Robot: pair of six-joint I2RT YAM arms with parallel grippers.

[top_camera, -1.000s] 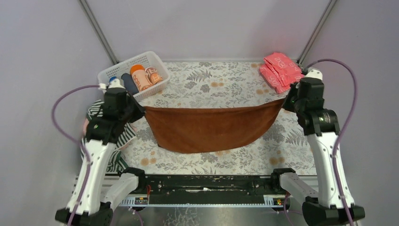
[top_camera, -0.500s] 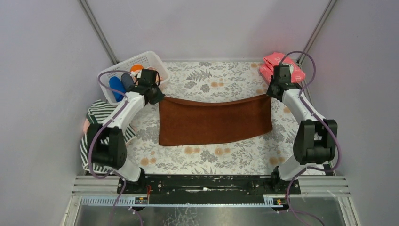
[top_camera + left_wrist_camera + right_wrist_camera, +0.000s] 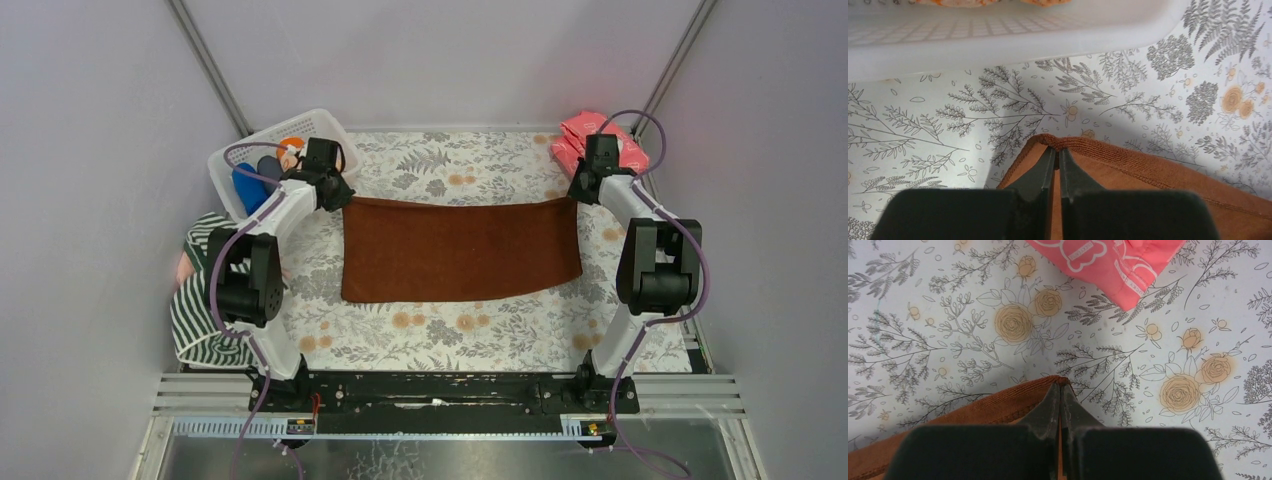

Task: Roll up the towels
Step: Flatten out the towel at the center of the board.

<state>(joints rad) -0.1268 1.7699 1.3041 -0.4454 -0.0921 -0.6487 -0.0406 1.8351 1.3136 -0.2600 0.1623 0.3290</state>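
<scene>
The rust-brown towel [image 3: 460, 250] lies spread flat across the middle of the table. My left gripper [image 3: 343, 199] is shut on its far left corner [image 3: 1058, 145], low over the table. My right gripper [image 3: 577, 197] is shut on its far right corner [image 3: 1060, 382]. The striped towel [image 3: 205, 310] lies bunched at the left table edge, beside my left arm. A bit of pale pink cloth [image 3: 183, 268] shows under it; I cannot tell more of it.
A white basket [image 3: 225, 160] with bottles stands at the far left, right beyond my left gripper; its wall fills the top of the left wrist view [image 3: 998, 45]. Red-pink packets [image 3: 600, 145] [image 3: 1108, 265] lie at the far right corner, just beyond my right gripper.
Both arms reached far forward and down, carrying the hanging brown towel from the air near the table's middle. It now lies flat with its held edge at the far side.
</scene>
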